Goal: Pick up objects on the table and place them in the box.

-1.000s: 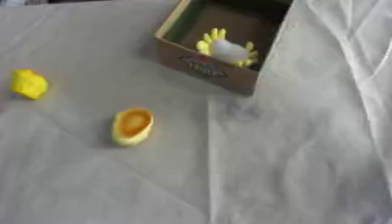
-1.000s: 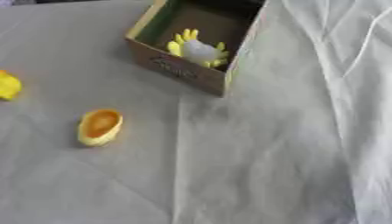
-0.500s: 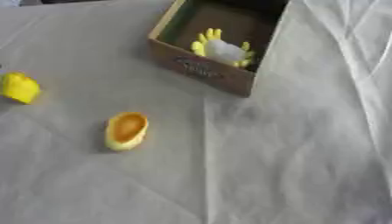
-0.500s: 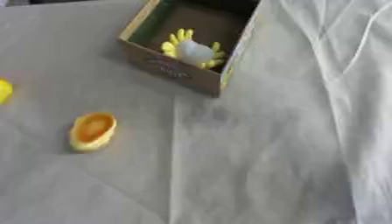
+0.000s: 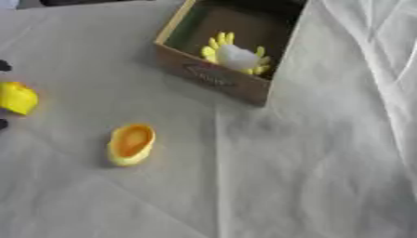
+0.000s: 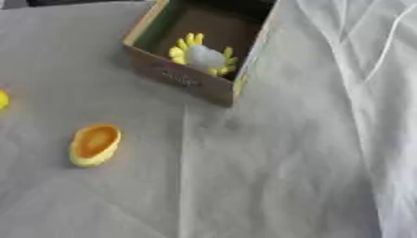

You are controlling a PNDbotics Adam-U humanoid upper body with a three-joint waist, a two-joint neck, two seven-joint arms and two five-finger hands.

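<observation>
Nothing on the bench is shifting relative to its neighbours; the whole scene is sliding sideways between the earlier pictures and this one, which is the head turning and not the things moving. A wrinkled white cloth is covering the bench, with deeper folds running along the 3 o'clock side. The cardboard box, open-topped and brown with a dark printed mark on its near wall, is sitting toward 12 o'clock. Inside it a white rounded thing ringed with yellow petal-like points is lying against the near wall. An orange and yellow hollow oval shell is resting on the cloth at 8 o'clock from the box, well apart from it. A lumpy yellow object is lying at the 9 o'clock edge, with small dark shapes just beside it that are the tips of my left gripper. My right hand is not appearing in either view, so its state cannot be told.
</observation>
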